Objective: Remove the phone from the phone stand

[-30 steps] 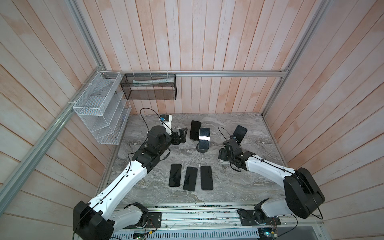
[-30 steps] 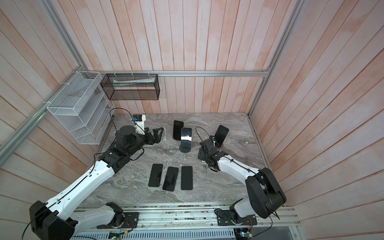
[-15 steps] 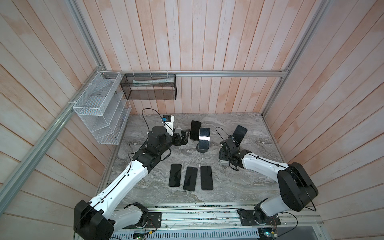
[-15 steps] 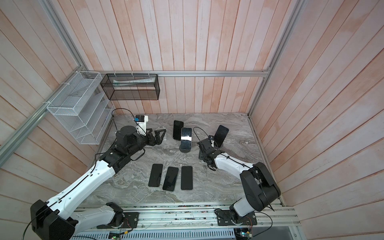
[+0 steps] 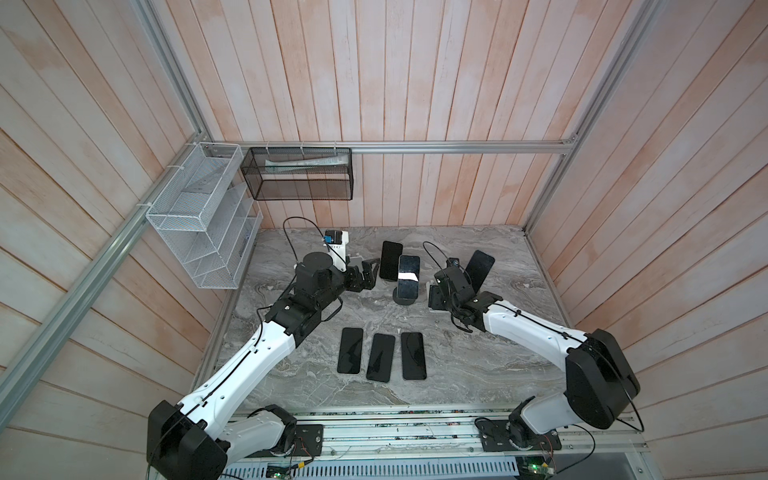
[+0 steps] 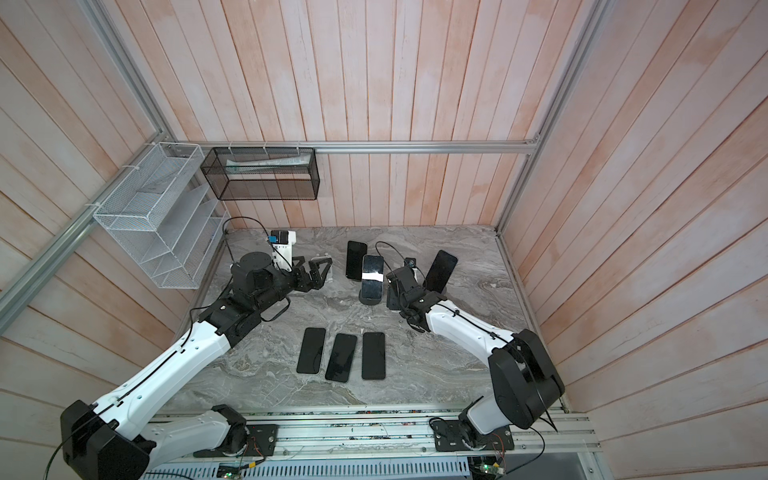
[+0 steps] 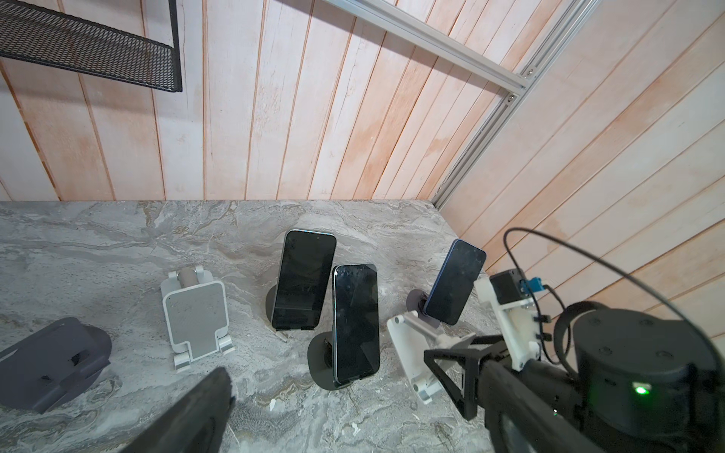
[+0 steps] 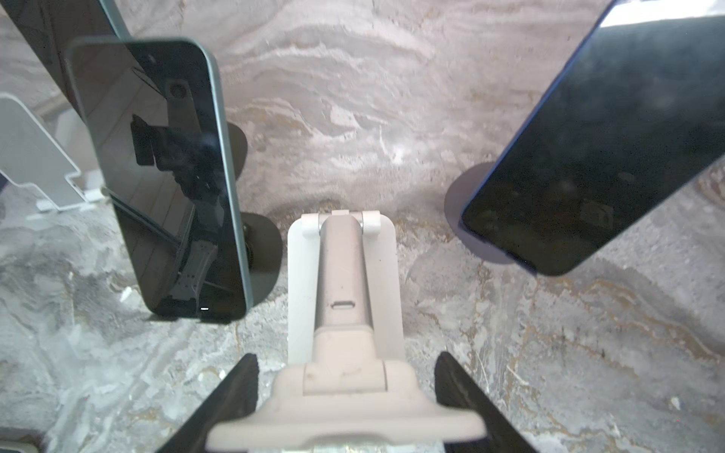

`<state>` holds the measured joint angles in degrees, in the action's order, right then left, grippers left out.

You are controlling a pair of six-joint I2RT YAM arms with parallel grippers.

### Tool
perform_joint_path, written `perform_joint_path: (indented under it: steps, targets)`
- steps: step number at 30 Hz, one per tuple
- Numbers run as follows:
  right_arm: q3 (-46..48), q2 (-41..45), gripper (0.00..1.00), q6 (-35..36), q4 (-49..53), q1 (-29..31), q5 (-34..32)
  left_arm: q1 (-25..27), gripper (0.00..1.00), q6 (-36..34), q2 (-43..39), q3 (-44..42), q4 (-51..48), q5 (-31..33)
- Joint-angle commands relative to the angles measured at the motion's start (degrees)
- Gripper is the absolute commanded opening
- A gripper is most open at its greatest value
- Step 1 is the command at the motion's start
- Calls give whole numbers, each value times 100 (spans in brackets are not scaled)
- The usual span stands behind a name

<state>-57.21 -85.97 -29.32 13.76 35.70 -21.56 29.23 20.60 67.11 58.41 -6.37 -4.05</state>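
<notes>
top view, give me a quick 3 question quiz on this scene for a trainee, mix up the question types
1. Count: how many phones lie flat in the row on the table?
2. True or false: the left gripper is holding a phone.
3. Pick one: what stands between the jaws of the right gripper?
A) a phone on a stand
B) an empty white stand
C) nothing

Key: 1) three. 2) false, its jaws are open and empty. 3) B.
</notes>
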Motion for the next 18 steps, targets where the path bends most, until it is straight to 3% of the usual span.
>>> perform_joint_path:
  steps: [1, 6, 11, 18]
  targets:
    - [-596, -256, 53, 376, -111, 3, -685, -23, 100, -54, -137, -110, 145, 54]
    - [-1263, -606, 53, 581, -74, -30, -1078, -24, 100, 7, -124, -128, 198, -8]
    - [-1376, -766, 52, 755, -833, -533, -117, -24, 100, 35, -111, -135, 191, 36]
    - [-2224, -1721, 52, 1142, -951, -974, 359, -27, 100, -5, -69, -173, 213, 165]
